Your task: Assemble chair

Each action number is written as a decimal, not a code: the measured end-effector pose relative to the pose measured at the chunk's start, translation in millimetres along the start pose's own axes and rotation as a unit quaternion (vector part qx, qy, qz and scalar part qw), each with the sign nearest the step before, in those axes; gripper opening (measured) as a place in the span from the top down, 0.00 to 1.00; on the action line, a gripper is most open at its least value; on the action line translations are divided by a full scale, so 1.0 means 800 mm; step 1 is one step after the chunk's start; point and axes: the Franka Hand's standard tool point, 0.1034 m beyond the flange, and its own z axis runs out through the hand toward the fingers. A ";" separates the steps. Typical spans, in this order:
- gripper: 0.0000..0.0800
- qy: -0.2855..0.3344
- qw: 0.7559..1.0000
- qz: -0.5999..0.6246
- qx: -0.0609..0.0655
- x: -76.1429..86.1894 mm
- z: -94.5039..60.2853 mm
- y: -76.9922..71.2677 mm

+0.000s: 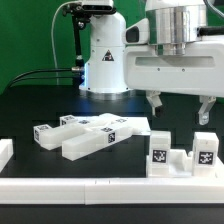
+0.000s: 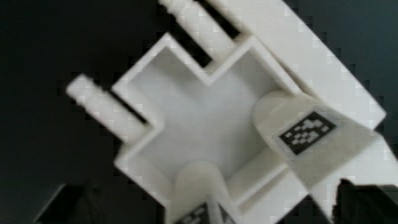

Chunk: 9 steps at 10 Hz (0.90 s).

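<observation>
1. Where the black table (image 1: 30, 110) meets the exterior view's left edge stands a short white block of raised border (image 1: 5, 152). A long white border rail (image 1: 100, 186) runs along the front.
2. Next to the right lies a cluster of flat white plastic chair bars and panels (image 1: 95, 138), each carrying small black-and-white square tags. The pieces lie flat and touch one another, their long axes slanting across the table.
3. Behind that cluster rises the white robot base (image 1: 105, 60), set against a green backdrop.
4. Further right sits a white blocky plastic chair part with two upright tagged posts (image 1: 182, 163). The posts stand side by side across the exterior view. The wrist view shows the same part (image 2: 178, 110) as a recessed panel carrying both posts.
5. Above it hangs the arm's two-finger gripper (image 1: 180, 108). Its jaws are spread wide and empty, touching nothing.
6. The posted part lies directly below the jaws and slightly nearer the camera, well clear of them. The flat cluster is well off toward the exterior view's left.
7. In the wrist view the line through the two posts runs diagonally to the line between the dark fingertips (image 2: 68, 207). The likely next move is a shift to the exterior view's left, and the wrist probably has to turn so the jaws close across a part there rather than along it.
</observation>
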 end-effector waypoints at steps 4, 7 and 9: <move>0.19 0.039 0.982 -0.185 -0.001 -0.004 0.009 0.022; 0.19 0.060 0.981 -0.185 -0.004 0.001 0.020 0.031; 0.19 0.130 0.973 -0.192 -0.002 0.010 0.031 0.038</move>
